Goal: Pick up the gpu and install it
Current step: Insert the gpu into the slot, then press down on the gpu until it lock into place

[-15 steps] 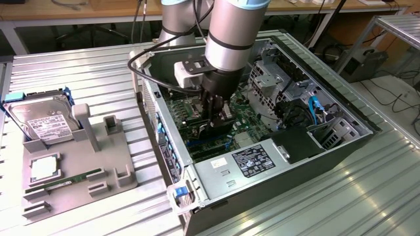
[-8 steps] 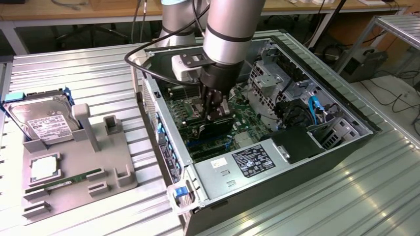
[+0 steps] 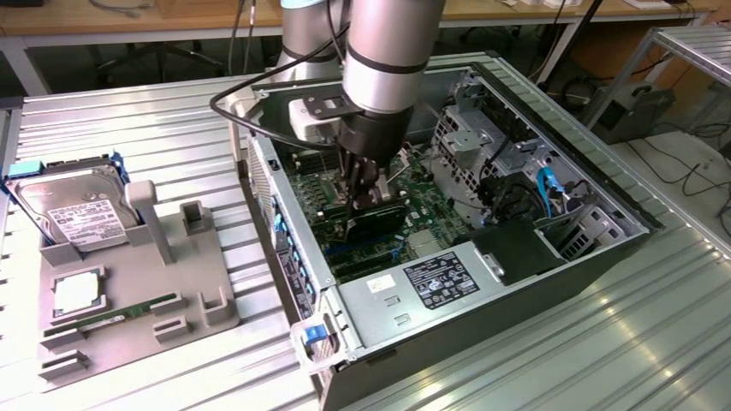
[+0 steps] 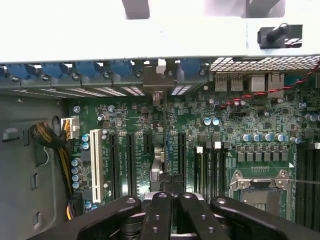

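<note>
Computer case (image 3: 594,257): nearest the exterior camera and the biggest thing I see; it lies on its side with the panel off, so I can reach the board from straight above.
Arm (image 3: 389,51): I have it reaching straight down into the open case, wrist vertical, which suits pressing a card into a slot.
Motherboard (image 4: 240,125): faces up at me in the wrist view, its long slots running away from the gripper toward the case's rear wall.
Parts tray (image 3: 137,291): sits on the bench toward the exterior view's left, well apart from the case; its upright holders keep parts standing for easy pick-up.
Hard drive (image 3: 74,210): stands in the tray's far holder, untouched.
Gpu (image 3: 375,224): I see it as a dark card on edge under the fingers, inside the case at the expansion slots; I cannot tell whether it is fully seated.
Gripper (image 3: 368,204): fingers drawn together, clamped on the gpu's top edge, I judge, so the card stays upright over its slot.
Memory stick (image 3: 115,318): lies in the tray's near groove, the smallest of the 3 parts.
</note>
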Robot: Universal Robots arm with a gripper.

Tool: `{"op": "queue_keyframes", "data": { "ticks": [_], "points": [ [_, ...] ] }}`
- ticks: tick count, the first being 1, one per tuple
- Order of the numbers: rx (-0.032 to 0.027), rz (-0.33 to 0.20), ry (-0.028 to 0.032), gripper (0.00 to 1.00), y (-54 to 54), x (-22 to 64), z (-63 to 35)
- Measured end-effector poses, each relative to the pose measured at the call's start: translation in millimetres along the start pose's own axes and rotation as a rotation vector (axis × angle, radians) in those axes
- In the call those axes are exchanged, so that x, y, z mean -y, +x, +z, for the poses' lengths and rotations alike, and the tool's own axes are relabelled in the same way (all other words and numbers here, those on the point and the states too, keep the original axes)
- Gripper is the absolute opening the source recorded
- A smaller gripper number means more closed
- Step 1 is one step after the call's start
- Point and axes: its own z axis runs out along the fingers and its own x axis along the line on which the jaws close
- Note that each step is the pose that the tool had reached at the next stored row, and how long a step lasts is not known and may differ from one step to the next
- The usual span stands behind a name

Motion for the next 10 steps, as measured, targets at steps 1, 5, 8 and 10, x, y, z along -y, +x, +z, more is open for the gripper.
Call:
{"op": "queue_keyframes", "data": {
  "ticks": [1, 5, 8, 10],
  "points": [
    [-0.0054, 0.000, 0.0001, 0.11, -0.1, -0.3, 1.2],
    [-0.0164, 0.000, 0.0003, 0.11, -0.4, -0.4, 3.1],
    [-0.0217, 0.000, 0.0003, 0.11, -0.4, -0.5, 3.7],
    [-0.0250, 0.001, 0.0003, 0.11, -0.4, -0.7, 4.1]
  ]
}}
